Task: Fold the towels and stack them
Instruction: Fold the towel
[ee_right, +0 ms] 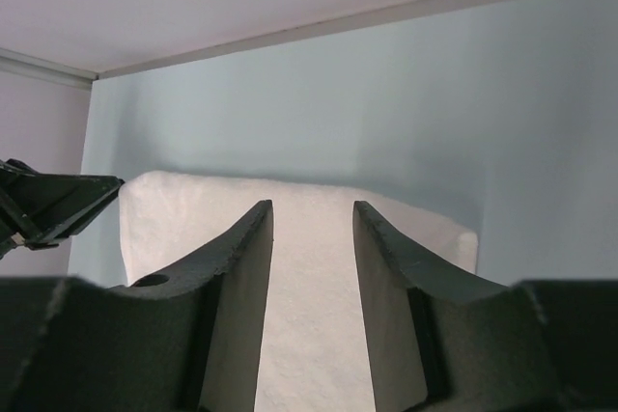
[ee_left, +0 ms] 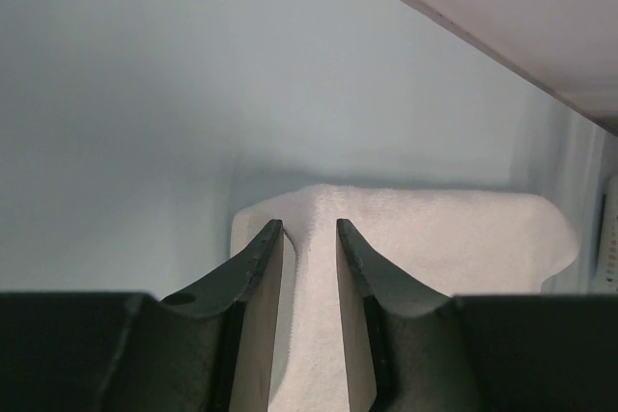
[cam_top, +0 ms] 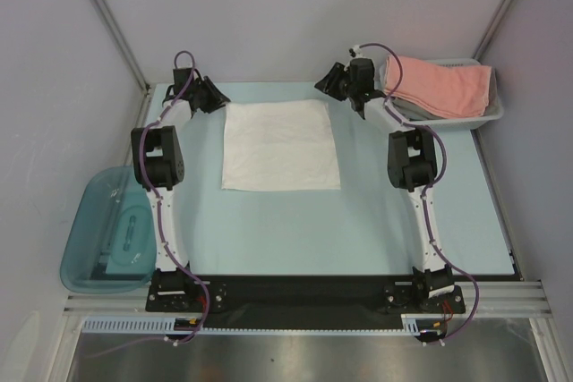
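Lying flat mid-tabletop [cam_top: 376, 230], the white towel [cam_top: 280, 145] has a tool at each far corner. The left tool [ee_left: 309, 227] stands narrowly parted over the far left corner, gripping nothing. The right tool [ee_right: 312, 207] is parted somewhat wider over the far right corner. The pink towel [cam_top: 439, 85] drapes over the basket [cam_top: 491, 115] at the right.

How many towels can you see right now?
3. A white towel lies flat in the middle; a salmon-pink towel sits in the basket at the far right, on a grey towel just showing beneath. More may be hidden under them.
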You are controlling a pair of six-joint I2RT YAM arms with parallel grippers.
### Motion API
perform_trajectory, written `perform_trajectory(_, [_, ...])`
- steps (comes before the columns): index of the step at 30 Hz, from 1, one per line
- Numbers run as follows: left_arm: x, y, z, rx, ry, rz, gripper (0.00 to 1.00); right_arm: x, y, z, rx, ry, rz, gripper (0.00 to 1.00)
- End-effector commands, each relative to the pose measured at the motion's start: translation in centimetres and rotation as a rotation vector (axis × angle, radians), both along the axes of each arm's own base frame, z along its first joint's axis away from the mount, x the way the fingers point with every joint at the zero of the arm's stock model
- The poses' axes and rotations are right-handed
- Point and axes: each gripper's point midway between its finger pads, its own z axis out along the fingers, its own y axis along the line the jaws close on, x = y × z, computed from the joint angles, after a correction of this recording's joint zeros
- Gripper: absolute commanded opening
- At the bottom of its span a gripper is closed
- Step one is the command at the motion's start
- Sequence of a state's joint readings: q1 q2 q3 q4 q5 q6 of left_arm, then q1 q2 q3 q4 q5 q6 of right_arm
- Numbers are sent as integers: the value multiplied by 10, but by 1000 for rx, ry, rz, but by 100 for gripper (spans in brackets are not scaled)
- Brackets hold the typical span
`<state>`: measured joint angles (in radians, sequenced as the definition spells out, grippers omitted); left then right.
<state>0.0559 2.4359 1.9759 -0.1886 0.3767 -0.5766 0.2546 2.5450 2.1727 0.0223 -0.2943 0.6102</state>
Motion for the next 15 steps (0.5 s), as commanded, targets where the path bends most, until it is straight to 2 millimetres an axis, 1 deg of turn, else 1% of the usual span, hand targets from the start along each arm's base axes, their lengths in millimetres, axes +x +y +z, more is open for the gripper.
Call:
perform_trajectory(1, [14, 4, 22, -22, -68, -7, 33, -2, 0, -16, -10, 53, -6, 43])
perform_trajectory(3, [12, 4, 21, -17, -63, -8, 33, -4, -7, -11, -24, 45, -23, 43])
perform_trajectory(4, [13, 4, 21, -17, -65, -8, 33, -8, -13, -23, -37, 71, -38, 43])
perform_trajectory(5, [12, 5, 20, -12, -63, -7, 33, -8, -16, -12, -34, 55, -46, 43])
perform_trajectory(6, [12, 6, 18, -13, -58, -4, 34, -7, -18, -6, -31, 30, -51, 44])
perform_trajectory(7, [12, 5, 18, -14, -58, -7, 33, -9, -22, -12, -40, 41, -65, 43])
perform_trajectory(8, [12, 6, 18, -15, -58, -7, 33, -10, -25, -4, -43, 32, -74, 44])
perform_trajectory(10, [11, 6, 16, -17, -53, -6, 33, -11, -30, -5, -57, 42, -91, 44])
perform_trajectory(11, [11, 6, 16, -17, -53, -6, 33, -12, -32, -8, -58, 53, -92, 44])
perform_trajectory(15, [10, 4, 15, -17, -50, -7, 33, -17, -28, -11, -37, 75, -82, 45])
